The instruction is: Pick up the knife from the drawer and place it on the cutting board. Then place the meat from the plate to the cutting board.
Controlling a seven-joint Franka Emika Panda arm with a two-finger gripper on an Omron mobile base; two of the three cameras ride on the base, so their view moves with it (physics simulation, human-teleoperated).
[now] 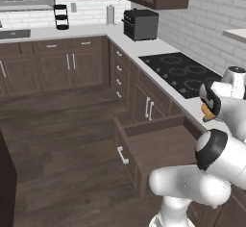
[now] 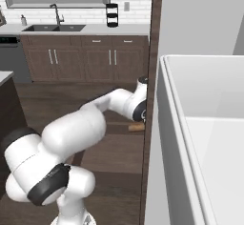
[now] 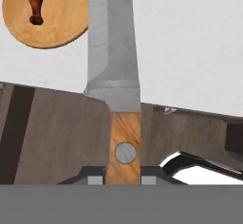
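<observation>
Fingers (image 3: 95, 180) pinch the knife (image 3: 116, 71) by its wooden handle, blade over the white counter (image 3: 190, 42), meat (image 3: 35, 0) on the plate (image 3: 57, 23) beyond; drawer (image 1: 158, 146) open.

Knife (image 3: 114, 66) beside meat (image 3: 35, 0), plate (image 3: 57, 23)

left base view: behind-left, facing forward-down over open drawer (image 1: 158, 146) and surface (image 1: 144, 45) | right base view: behind-right, cabinet wall close; shares far sink-side cabinets | hand view: close, along knife (image 3: 116, 76) over surface edge
</observation>
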